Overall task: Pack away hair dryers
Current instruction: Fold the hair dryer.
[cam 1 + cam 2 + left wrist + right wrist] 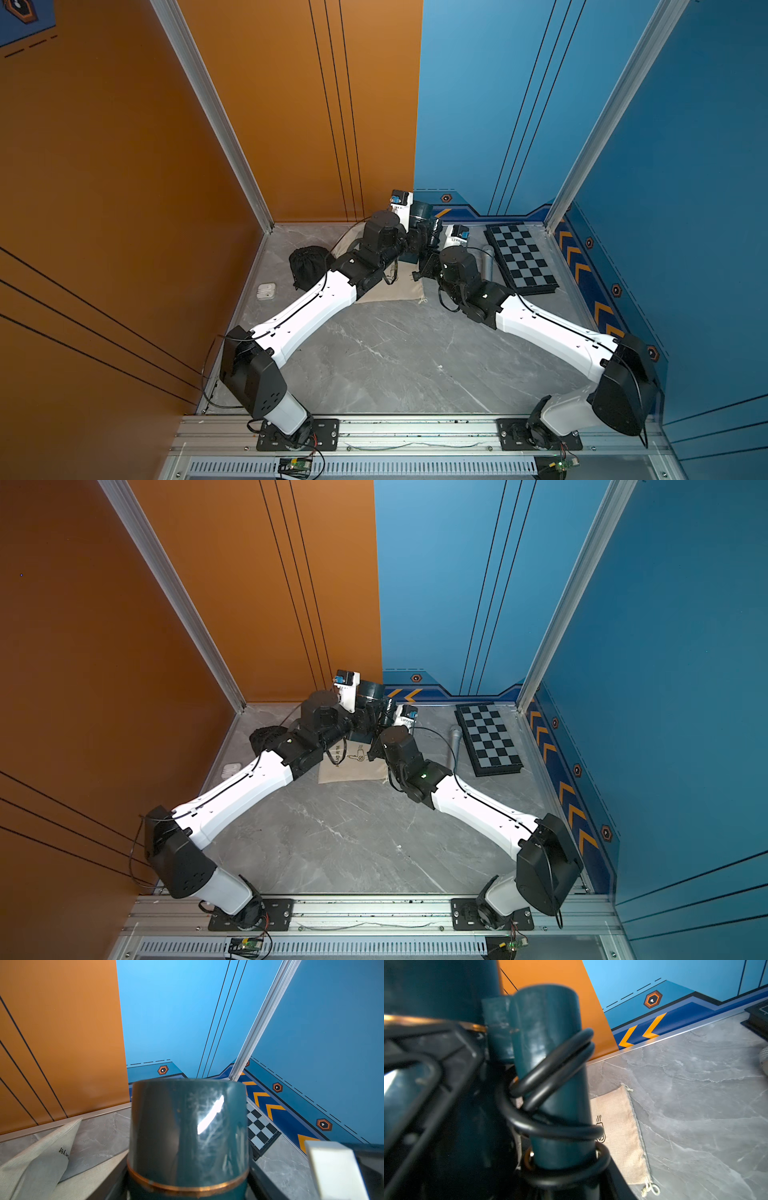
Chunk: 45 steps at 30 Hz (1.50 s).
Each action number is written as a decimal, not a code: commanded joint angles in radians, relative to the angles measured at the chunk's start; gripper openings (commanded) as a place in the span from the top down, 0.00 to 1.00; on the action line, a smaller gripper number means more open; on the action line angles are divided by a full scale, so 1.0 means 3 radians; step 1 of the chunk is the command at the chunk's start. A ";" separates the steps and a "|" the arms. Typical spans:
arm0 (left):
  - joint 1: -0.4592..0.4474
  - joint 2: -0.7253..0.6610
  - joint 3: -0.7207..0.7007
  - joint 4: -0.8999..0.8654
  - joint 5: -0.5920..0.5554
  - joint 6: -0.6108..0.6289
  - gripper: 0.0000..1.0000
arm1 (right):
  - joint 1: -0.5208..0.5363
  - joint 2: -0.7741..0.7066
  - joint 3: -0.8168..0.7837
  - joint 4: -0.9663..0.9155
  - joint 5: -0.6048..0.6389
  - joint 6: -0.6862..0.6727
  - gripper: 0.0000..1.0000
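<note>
Far back at the middle of the table [395, 353], both arms meet over a beige cloth bag [353, 766]. The left gripper [417, 235] clamps the dark teal hair dryer [422, 210] round its barrel, holding it above the bag; the right gripper [428, 253] pinches its cord-wound handle [550, 1064]. A chessboard [521, 257] lies off to the right.

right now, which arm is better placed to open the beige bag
Right, probably. The bag has its drawstring edge on that side, just below the right gripper at the hair dryer handle; the left gripper grips the barrel and could carry it alone.
</note>
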 commanded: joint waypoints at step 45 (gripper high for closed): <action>0.0053 -0.0161 0.0012 0.0334 0.0149 -0.0330 0.99 | -0.0792 -0.0426 0.0090 -0.1014 -0.1051 -0.0560 0.46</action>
